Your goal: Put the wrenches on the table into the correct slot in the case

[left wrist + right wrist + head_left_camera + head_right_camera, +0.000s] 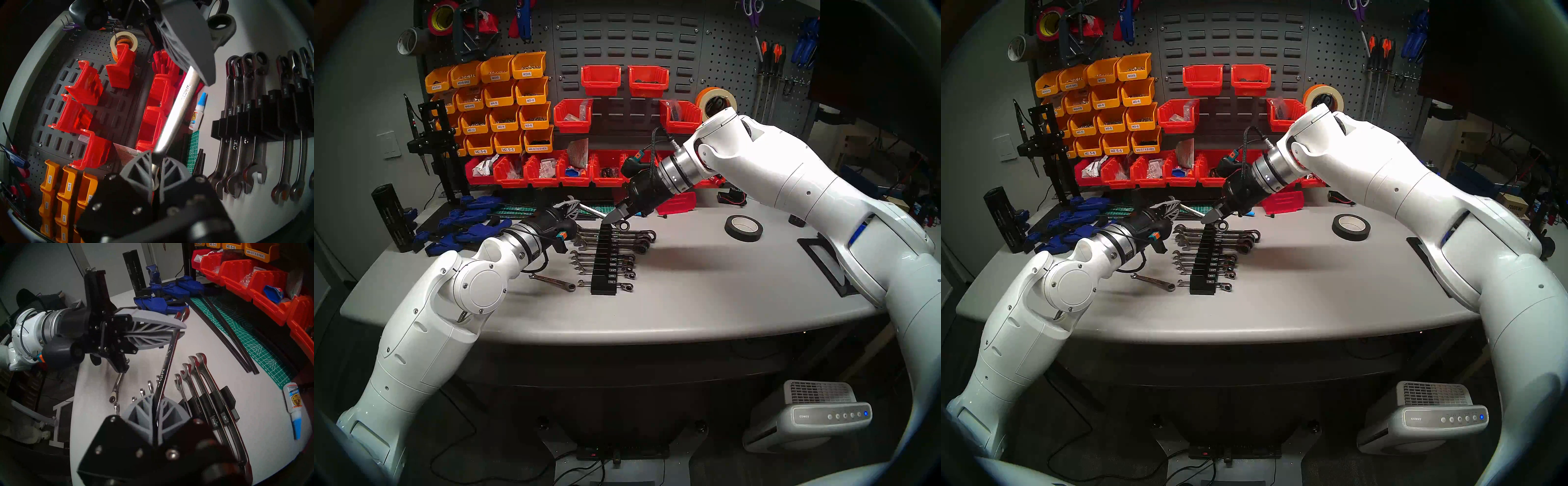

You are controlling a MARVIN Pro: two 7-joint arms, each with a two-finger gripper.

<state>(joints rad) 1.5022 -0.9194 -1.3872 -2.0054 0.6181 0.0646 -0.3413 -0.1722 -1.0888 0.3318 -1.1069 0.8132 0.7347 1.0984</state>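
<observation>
case (605,261): wrenches slotted | long wrench (167,365): clamped by both grippers | short wrench (555,282): on table (704,292)

The light-grey surface (687,305) has a curved front edge. On it lie a black wrench rack (606,261) filled with chrome wrenches, a short loose wrench (553,281) just left of it, a black tape roll (744,228), blue clamps (463,227), a green cutting mat (241,338), a glue bottle (293,405) and a tall black cylinder (392,217).

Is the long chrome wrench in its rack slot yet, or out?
Out. The long chrome wrench hangs above the black slotted rack, gripped by the left hand and right hand.
</observation>
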